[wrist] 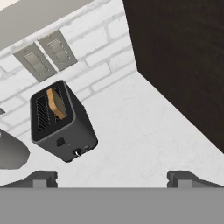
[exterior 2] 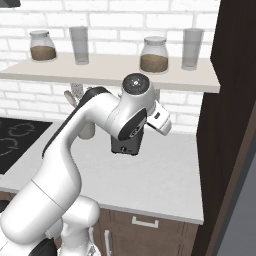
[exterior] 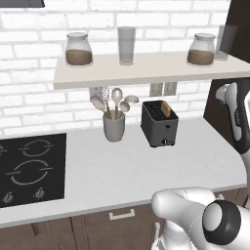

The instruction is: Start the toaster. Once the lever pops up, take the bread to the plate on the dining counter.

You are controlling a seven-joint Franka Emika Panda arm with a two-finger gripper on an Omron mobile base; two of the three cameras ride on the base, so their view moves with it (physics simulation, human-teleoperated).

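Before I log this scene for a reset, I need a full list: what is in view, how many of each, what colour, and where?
toaster: one, dark grey with black top, on the white worktop by the wall
bread: one slice, tan-golden, standing in a toaster slot
utensil cup: one, grey, left of the toaster, holding pale spoons
hob: one, black, set into the worktop at far left
worktop: one, white, over brown cabinets
shelf: one, pale, on the brick wall above the toaster
jars: two, glass with brown contents, on the shelf
glasses: two, clear grey, on the shelf
wall sockets: two, grey, behind the toaster
tall cabinet: one, dark brown, right of the worktop
pincer: one, dark tips, open, above the worktop, holding nothing
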